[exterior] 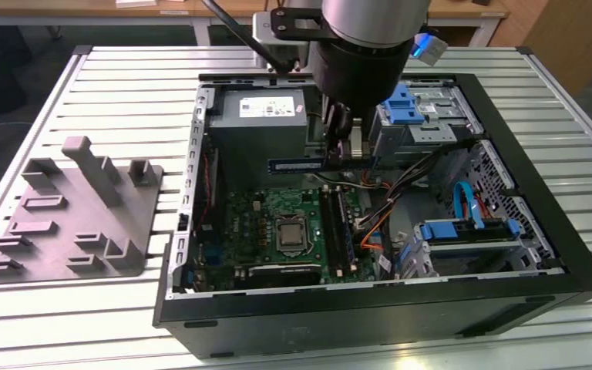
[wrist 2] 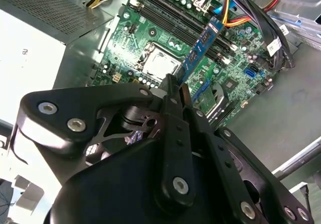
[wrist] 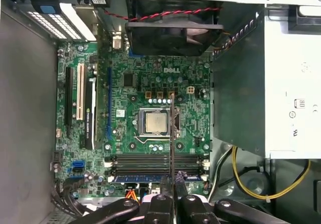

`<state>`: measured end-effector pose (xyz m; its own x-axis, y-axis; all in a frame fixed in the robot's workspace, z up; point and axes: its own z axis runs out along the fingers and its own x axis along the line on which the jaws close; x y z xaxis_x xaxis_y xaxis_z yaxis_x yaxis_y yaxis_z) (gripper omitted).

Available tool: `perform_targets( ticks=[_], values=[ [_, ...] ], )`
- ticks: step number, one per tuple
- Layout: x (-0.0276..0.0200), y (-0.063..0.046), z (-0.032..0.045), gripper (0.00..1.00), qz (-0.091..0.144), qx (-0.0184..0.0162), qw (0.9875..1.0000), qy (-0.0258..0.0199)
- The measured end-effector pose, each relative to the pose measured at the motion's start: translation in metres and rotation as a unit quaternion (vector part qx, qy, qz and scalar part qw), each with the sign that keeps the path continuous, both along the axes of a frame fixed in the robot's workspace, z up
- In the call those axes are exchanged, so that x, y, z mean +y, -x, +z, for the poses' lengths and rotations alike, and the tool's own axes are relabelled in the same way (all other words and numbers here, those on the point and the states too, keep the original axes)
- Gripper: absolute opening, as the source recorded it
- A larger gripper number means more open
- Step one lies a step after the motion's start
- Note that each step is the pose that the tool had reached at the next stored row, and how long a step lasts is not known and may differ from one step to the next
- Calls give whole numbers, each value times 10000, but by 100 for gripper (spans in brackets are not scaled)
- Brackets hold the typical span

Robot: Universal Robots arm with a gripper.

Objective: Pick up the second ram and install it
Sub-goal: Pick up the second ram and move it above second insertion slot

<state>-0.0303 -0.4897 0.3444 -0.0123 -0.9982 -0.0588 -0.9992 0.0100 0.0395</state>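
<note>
My gripper (exterior: 345,156) is shut on the second ram (exterior: 311,163), a dark blue-edged stick held level above the motherboard (exterior: 275,223) inside the open computer case (exterior: 543,231). In the second wrist view the gripper (wrist 2: 173,89) clamps one end of the ram (wrist 2: 200,50), and the stick reaches out over the board. In the first wrist view the gripper (wrist: 172,183) holds the ram (wrist: 171,133) edge-on as a thin dark line crossing the black memory slots (wrist: 145,159) beside the processor (wrist: 154,122).
A grey plastic fixture tray (exterior: 70,223) lies on the slatted table at the exterior view's left. Inside the case are a power supply (exterior: 260,116), blue drive brackets (exterior: 409,108), orange and yellow cables (exterior: 373,223) and a fan (wrist: 173,30). A blue strip (wrist: 145,178) lies along the slot row.
</note>
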Motion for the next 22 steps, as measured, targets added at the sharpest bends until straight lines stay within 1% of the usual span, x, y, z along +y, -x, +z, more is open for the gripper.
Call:
perform_targets(
  ticks=[15, 22],
  values=[
    [-2, -14, -138, 14, 0, 1, 10000, 1],
    [-5, -20, -216, 14, 0, 1, 10000, 0]
  ],
)
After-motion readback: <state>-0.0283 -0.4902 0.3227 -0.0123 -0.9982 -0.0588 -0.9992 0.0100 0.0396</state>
